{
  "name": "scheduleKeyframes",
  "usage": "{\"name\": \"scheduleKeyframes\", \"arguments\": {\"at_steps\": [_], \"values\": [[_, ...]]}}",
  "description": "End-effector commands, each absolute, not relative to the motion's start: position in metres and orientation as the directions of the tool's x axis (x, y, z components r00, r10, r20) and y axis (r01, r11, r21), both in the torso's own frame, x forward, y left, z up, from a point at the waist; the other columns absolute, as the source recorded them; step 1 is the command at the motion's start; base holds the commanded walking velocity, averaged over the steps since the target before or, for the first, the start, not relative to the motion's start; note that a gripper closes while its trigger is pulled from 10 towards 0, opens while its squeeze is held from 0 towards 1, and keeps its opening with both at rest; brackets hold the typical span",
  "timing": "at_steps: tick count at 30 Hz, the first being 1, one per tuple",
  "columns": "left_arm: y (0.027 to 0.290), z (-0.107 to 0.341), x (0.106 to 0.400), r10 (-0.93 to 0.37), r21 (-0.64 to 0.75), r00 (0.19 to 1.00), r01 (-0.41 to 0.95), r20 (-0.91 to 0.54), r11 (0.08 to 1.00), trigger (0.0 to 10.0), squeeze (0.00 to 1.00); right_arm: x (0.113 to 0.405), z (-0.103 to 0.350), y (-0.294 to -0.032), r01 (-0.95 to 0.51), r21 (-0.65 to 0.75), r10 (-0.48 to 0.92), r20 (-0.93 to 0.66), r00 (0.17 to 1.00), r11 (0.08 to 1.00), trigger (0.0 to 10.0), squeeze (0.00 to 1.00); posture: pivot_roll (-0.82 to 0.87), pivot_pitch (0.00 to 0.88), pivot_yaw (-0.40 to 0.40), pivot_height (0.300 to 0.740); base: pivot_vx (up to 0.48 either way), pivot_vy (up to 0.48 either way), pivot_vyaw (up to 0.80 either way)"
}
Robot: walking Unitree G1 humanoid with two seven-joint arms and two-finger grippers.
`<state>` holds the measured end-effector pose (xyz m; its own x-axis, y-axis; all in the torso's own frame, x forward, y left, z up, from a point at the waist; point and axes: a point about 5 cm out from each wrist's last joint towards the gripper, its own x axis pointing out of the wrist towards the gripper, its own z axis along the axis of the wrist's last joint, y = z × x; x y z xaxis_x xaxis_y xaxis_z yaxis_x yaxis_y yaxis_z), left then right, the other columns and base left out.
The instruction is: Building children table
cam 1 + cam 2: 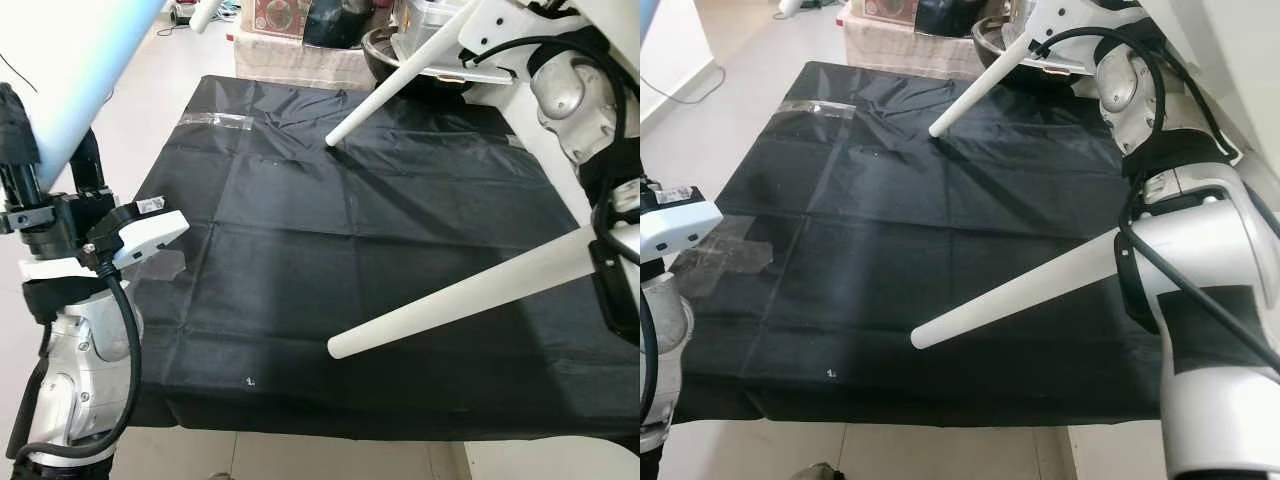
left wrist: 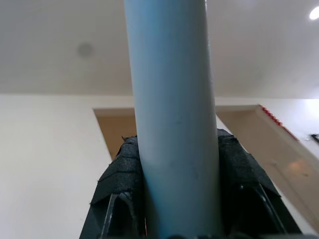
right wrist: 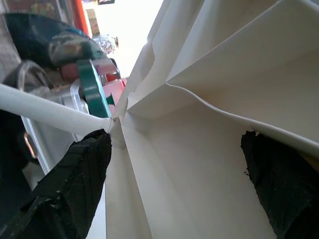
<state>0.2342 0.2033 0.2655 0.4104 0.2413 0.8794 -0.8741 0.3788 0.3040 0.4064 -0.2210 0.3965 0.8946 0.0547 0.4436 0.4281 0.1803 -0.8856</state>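
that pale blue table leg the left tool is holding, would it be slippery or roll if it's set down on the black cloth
Likely slippery: the pale blue leg looks smooth and glossy between the left tool pads. Being round and tapered, it would probably roll in a curve, though the wrinkled black cloth may slow it. It looks rigid.

Left pincer [image 2: 174, 199] raised, fingers [image 2: 117, 194] clamped on a pale tube. Right pincer [image 3: 174, 164] apparently spread wide; arm bent, raised.

Home interior, living-room type: pale tiled floor [image 1: 150, 110], plain ceiling with a recessed light [image 2: 314, 12]. Black cloth [image 1: 350, 260] spread on a table top. Household clutter behind it: metal bowl [image 1: 385, 55], clear plastic container [image 1: 425, 20], printed box [image 1: 280, 15].
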Motion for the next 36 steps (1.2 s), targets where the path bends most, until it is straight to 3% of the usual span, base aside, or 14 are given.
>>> {"name": "scheduleKeyframes", "arguments": {"at_steps": [1, 6, 7, 10, 12, 13, 15, 17, 20, 22, 25, 33, 36], "values": [[0.271, 0.23, 0.232, 0.514, 0.41, 0.436, -0.896, 0.739, 0.17, 0.0, 0.0, 0.383, 0.448, -0.238, 0.604, -0.791, 0.065, 0.611, 0.789, 0.101, 10.0, 0.0, 0.04, 0.0, -0.156, 0.74, 0.0, 0.0, 0.0], [0.277, 0.218, 0.234, 0.562, 0.422, 0.455, -0.885, 0.69, 0.198, 0.0, 0.0, 0.384, 0.447, -0.236, 0.601, -0.798, 0.083, 0.602, 0.794, 0.034, 10.0, 0.0, 0.04, 0.0, -0.158, 0.74, 0.0, 0.0, 0.0], [0.295, 0.189, 0.235, 0.693, 0.423, 0.477, -0.866, 0.541, 0.267, 10.0, 0.0, 0.385, 0.446, -0.235, 0.601, -0.799, 0.098, 0.596, 0.797, -0.018, 10.0, 0.0, 0.03, 0.0, -0.16, 0.74, 0.0, 0.0, 0.0], [0.303, 0.175, 0.233, 0.75, 0.407, 0.469, -0.867, 0.467, 0.289, 10.0, 0.0, 0.385, 0.446, -0.234, 0.601, -0.799, 0.103, 0.595, 0.797, -0.031, 10.0, 0.0, 0.03, 0.0, -0.16, 0.74, 0.0, 0.0, 0.0], [0.326, 0.14, 0.221, 0.897, 0.294, 0.373, -0.908, 0.237, 0.299, 10.0, 0.0, 0.386, 0.442, -0.233, 0.596, -0.802, 0.112, 0.589, 0.801, -0.04, 10.0, 0.0, 0.02, 0.0, -0.16, 0.74, 0.0, 0.0, 0.0], [0.326, 0.14, 0.221, 0.897, 0.294, 0.373, -0.908, 0.237, 0.299, 10.0, 0.0, 0.386, 0.442, -0.233, 0.596, -0.802, 0.112, 0.589, 0.801, -0.04, 10.0, 0.0, 0.02, 0.0, -0.16, 0.74, 0.0, 0.0, 0.0], [0.34, 0.114, 0.208, 0.965, 0.124, 0.262, -0.958, 0.016, 0.258, 10.0, 0.0, 0.387, 0.44, -0.233, 0.591, -0.806, 0.117, 0.584, 0.804, -0.04, 10.0, 0.0, 0.02, 0.0, -0.163, 0.74, 0.0, 0.0, 0.0], [0.341, 0.109, 0.207, 0.966, 0.056, 0.255, -0.965, -0.043, 0.257, 10.0, 0.0, 0.388, 0.438, -0.233, 0.586, -0.81, 0.119, 0.579, 0.807, -0.036, 10.0, 0.0, 0.02, 0.0, -0.166, 0.74, 0.0, 0.0, 0.0], [0.337, 0.108, 0.211, 0.95, -0.009, 0.3, -0.954, -0.084, 0.301, 10.0, 0.0, 0.389, 0.435, -0.231, 0.575, -0.817, 0.129, 0.567, 0.813, -0.034, 10.0, 0.0, 0.02, 0.0, -0.166, 0.74, 0.0, 0.0, 0.0], [0.328, 0.119, 0.225, 0.901, 0.015, 0.433, -0.901, -0.033, 0.434, 10.0, 0.0, 0.391, 0.431, -0.228, 0.565, -0.825, 0.14, 0.556, 0.819, -0.028, 10.0, 0.0, 0.02, 0.0, -0.169, 0.74, 0.0, 0.0, 0.0], [0.321, 0.123, 0.23, 0.873, 0.034, 0.488, -0.872, -0.007, 0.488, 10.0, 0.0, 0.393, 0.425, -0.225, 0.55, -0.835, 0.152, 0.542, 0.826, -0.012, 10.0, 0.0, 0.02, 0.0, -0.171, 0.74, 0.0, 0.0, 0.0], [0.317, 0.113, 0.224, 0.864, 0.011, 0.501, -0.865, -0.054, 0.502, 10.0, 0.0, 0.401, 0.398, -0.224, 0.468, -0.883, 0.149, 0.468, 0.871, 0.038, 10.0, 0.0, 0.03, 0.0, -0.17, 0.74, 0.0, 0.0, 0.0], [0.317, 0.118, 0.222, 0.852, 0.033, 0.523, -0.851, -0.033, 0.524, 10.0, 0.0, 0.408, 0.367, -0.226, 0.349, -0.927, 0.125, 0.366, 0.922, 0.138, 10.0, 0.0, 0.04, 0.0, -0.178, 0.74, 0.0, 0.0, 0.0]]}}
